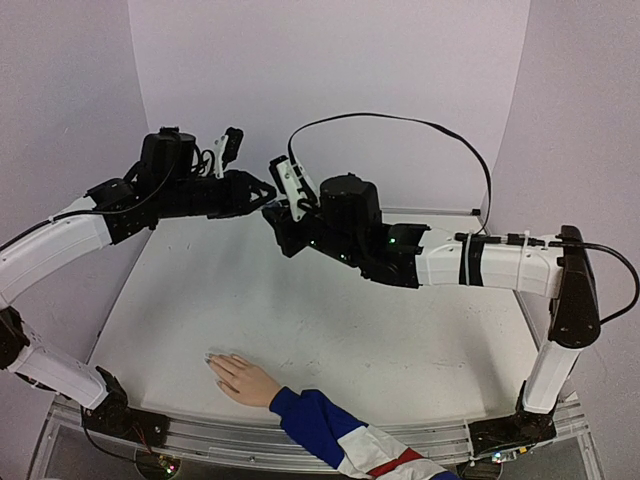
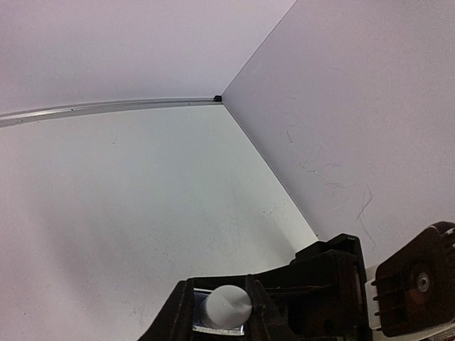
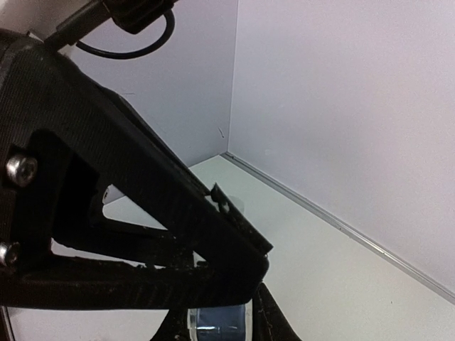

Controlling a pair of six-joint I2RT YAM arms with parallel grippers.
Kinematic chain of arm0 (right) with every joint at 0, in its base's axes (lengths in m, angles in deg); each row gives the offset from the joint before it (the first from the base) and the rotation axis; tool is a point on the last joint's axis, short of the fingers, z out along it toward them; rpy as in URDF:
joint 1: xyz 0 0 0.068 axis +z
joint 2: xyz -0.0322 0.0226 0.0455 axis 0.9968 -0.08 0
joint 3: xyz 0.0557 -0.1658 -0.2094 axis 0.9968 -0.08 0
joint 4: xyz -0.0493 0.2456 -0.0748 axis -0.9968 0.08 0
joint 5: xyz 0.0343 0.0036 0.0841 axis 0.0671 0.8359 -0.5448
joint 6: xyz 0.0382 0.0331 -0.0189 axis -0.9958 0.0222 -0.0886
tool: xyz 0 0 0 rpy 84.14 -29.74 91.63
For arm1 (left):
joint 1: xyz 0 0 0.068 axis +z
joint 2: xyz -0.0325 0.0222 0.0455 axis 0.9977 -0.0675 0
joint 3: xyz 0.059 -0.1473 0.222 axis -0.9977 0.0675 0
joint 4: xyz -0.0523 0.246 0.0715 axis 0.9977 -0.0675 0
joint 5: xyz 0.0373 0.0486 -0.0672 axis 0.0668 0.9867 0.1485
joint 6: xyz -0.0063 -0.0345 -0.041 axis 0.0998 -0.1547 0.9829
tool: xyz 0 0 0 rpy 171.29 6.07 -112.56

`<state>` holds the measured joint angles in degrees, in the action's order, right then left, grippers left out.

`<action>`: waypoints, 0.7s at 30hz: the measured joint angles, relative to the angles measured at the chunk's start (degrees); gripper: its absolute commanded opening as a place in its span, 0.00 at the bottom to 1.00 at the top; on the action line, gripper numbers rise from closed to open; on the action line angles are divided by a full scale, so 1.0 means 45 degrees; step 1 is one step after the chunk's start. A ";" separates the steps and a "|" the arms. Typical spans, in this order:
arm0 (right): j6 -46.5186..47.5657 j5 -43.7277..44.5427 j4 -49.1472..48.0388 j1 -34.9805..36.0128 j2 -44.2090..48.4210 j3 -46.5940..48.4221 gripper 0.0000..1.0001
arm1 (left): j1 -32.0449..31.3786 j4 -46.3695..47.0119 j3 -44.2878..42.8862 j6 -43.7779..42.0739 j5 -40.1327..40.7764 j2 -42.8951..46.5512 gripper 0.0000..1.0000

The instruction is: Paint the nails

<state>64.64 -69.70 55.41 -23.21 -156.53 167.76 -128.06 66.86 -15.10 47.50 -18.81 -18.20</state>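
Finding: both arms meet high over the far half of the surface, the left gripper and right gripper nearly tip to tip. In the left wrist view the left fingers stand pressed against either side of a round white cap, so I judge them clamped on it, though how firmly cannot be told. In the right wrist view the right fingers are closed on a small blue bottle, seen only at the bottom edge beneath the bulk of the other gripper. Most of the nails are too small to make out singly; they tip the pale hand lying flat near the front edge of the surface, its blue, white and red sleeve trailing right, well apart from the bottle. Assessed step: uncapping. Risks: a shallow hold on the smooth cap could slip under twisting; the bottle could turn within the right fingers and not release the cap; the close-set grippers could knock together; once opened, a tilted bottle could spill polish onto the surface below. At least one of the nails appears painted.
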 measured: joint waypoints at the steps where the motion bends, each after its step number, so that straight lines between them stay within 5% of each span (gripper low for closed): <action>1: 0.0000 -0.0015 0.0015 0.0000 0.0000 0.0000 0.00 | 0.0000 0.0024 0.0000 -0.0019 -0.0073 -0.0024 0.12; 5: -0.0010 -0.0087 0.0000 -0.0024 0.0010 -0.0005 0.00 | 0.0034 0.0063 0.0000 -0.0374 -0.0155 -0.0024 0.01; 10: -0.0092 -0.1744 -0.0121 -0.0495 0.0355 -0.0466 0.00 | 0.0112 -0.0029 0.0000 -0.0918 -0.0894 -0.0044 0.00; 21: -0.3094 -1.7214 -0.0175 -0.3633 0.1224 -0.1005 0.00 | 0.0136 0.1054 -0.0636 -0.4255 -0.8971 -0.0918 0.00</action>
<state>50.71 -147.16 54.62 -39.56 -151.02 163.24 -127.45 71.61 -17.96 28.35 -59.18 -22.33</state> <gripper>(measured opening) 0.223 0.153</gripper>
